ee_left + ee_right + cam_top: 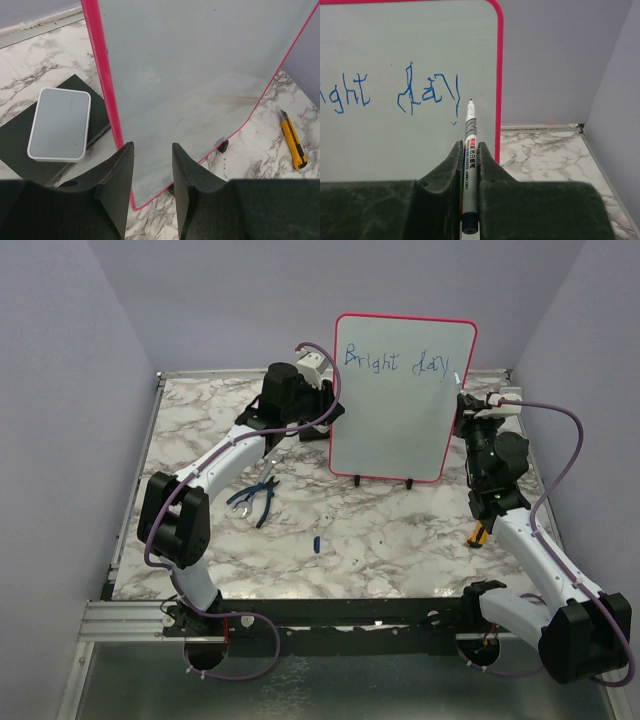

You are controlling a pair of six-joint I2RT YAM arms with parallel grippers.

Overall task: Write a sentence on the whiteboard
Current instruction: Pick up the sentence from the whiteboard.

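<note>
Right wrist view: right claw pinching marker, tip hovering just right of sentence; whiteboard standing upper centre in top view, left claw spread by its edge. Advising light contact, small "s"

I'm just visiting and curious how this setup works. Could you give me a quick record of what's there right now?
Board: whiteboard, upright on marble table
Text: blue writing, "Bright day"
Right gripper: shut on marker, tip just right of the "y"
Left gripper: open, fingers near the board's red frame
Loose items: pliers, small blue piece, utility knife
</note>
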